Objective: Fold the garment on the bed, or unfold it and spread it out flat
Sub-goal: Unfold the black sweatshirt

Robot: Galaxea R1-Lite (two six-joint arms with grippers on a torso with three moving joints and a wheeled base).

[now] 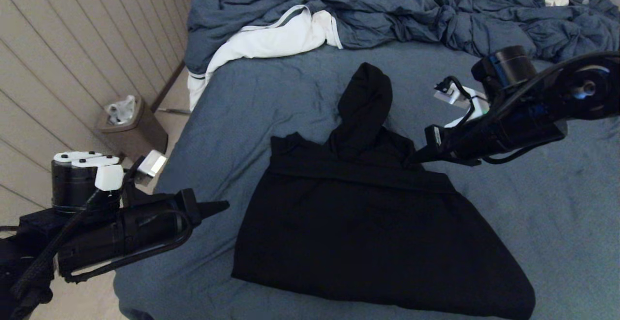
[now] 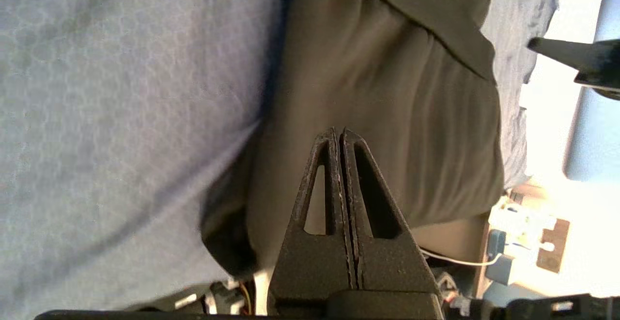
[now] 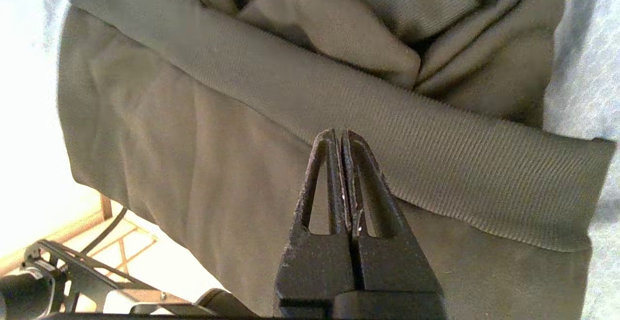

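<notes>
Both sets of jaws are pressed together with nothing between them. On the left gripper (image 1: 224,206) the fingertips hang above the left edge of the bed (image 1: 242,116), pointing toward the garment (image 1: 368,233) but apart from it; its wrist view shows the closed left gripper (image 2: 338,131) over the black cloth's side edge. On the right gripper (image 1: 411,158) the closed tips sit at the right end of a folded band that crosses the hoodie below the hood; whether they touch the fabric cannot be told, and the right wrist view shows the tips of that gripper (image 3: 339,132) directly over the ribbed band of the garment (image 3: 242,116). The black hoodie lies near the middle of the bed, its sleeves folded in across the chest, its pointed hood toward the head end and its hem folded up to just below the hood. A rumpled blue-grey comforter (image 1: 387,10) is heaped along the head end, with a white cloth (image 1: 271,39) hanging over the left edge. On the floor beside the bed's left edge stands a small brown bin (image 1: 133,129) with a crumpled light liner or bag (image 1: 121,109) showing at its top.
</notes>
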